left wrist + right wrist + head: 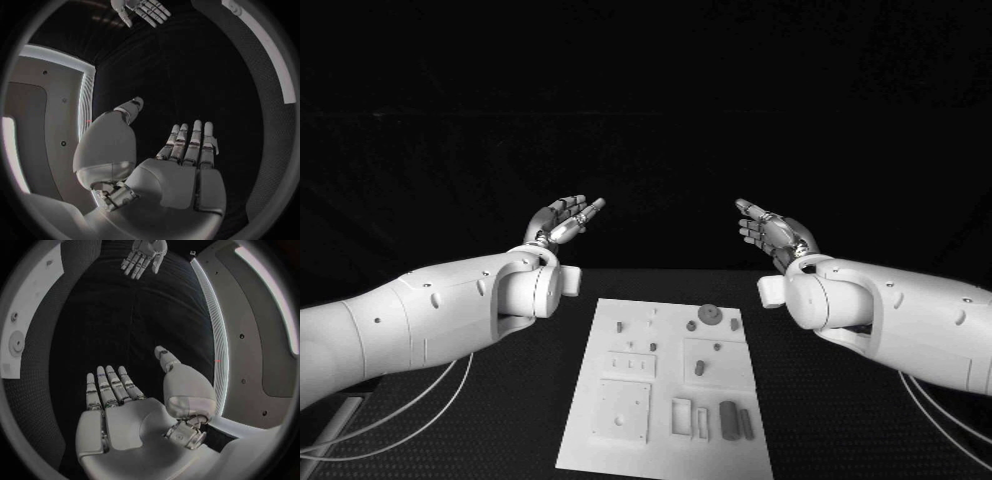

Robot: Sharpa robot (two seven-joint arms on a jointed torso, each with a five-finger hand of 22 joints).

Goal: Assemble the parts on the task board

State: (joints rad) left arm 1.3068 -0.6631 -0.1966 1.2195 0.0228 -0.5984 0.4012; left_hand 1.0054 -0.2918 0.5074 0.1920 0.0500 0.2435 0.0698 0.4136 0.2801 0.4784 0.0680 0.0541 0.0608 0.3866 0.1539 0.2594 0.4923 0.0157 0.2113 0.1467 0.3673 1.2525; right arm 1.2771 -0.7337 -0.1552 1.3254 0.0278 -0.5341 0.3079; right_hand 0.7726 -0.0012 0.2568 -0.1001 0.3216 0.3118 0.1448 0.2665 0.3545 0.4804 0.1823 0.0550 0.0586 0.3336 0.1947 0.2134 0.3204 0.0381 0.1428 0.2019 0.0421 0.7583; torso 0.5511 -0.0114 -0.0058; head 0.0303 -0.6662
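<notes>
A dark, unlit background lies behind a black table (516, 420), and the white rectangular task board (668, 385) rests flat in the middle of it, running from near the front edge toward the centre. Small grey parts lie on or stand in the board: a round knob-like piece (710, 312) near its far edge, a short dark cylinder (730, 413) and a second slim dark piece (746, 425) just beside it near the front right corner, and a small dark peg (701, 368) in a square recess between them. The left hand (564, 222) is raised beyond the board's far left corner, well apart from it, palm facing inward, fingers (190, 145) stretched out together, holding nothing. The right hand (773, 232) is raised beyond the far right corner, likewise spread flat and empty, its fingers (109, 387) extended side by side. Both white arms reach in over the table's side edges.
</notes>
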